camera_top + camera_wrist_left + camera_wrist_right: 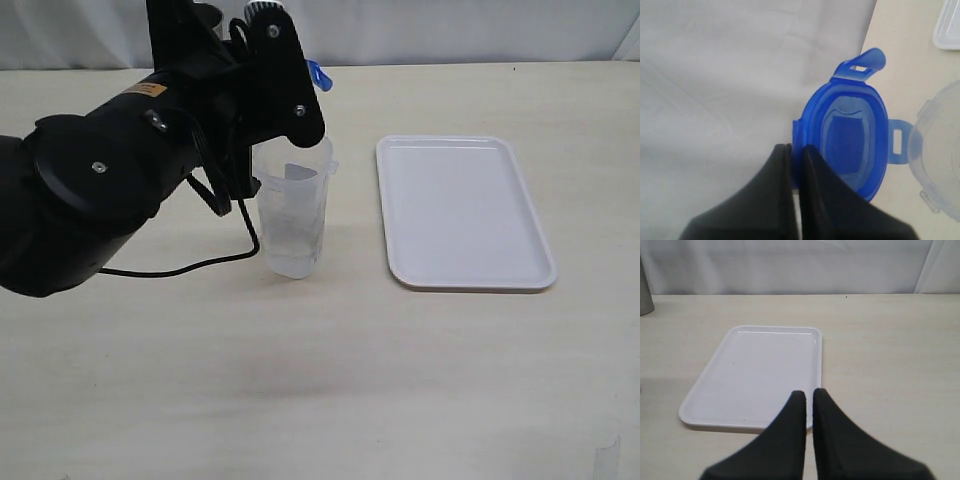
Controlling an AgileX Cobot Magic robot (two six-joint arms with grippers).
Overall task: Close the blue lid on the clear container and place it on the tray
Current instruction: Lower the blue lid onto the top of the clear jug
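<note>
exterior view: bulky black left arm point(150, 170) fills the 9 to 11 o'clock part of the scene. it hides its own gripper and most of the small round bright-blue plastic lid point(315, 72). only a blue sliver shows past the arm's edge, at about 12 o'clock of the tall tapered clear plastic container point(292, 215).
- clear container: upright on the pale beige table point(300, 400), rim partly covered by the arm. inside, a pale patch near the rim, too faint to identify.
- flat white rectangular plastic tray point(465, 210): at 3 o'clock of the clear container, near but apart. the container stands off it.
- right arm is outside this view.

left wrist view: left gripper point(795, 147), black jaws pinched almost together on the edge of the blue lid, which hangs clear of the table with its underside toward the camera.
- two snap tabs show; the rest and the top face are hidden.
- one tab overlaps the container's rim. touching or apart: cannot tell.
- only a corner of the tray is in frame.
- white cloth backdrop point(740, 75) behind.

right wrist view: right gripper point(808, 392), jaws drawn together to a thin slit, holding nothing, in front of the tray's near rim. height above the table unclear. a grey cylindrical object point(644, 290) is cut off by the frame; cannot identify.
</note>
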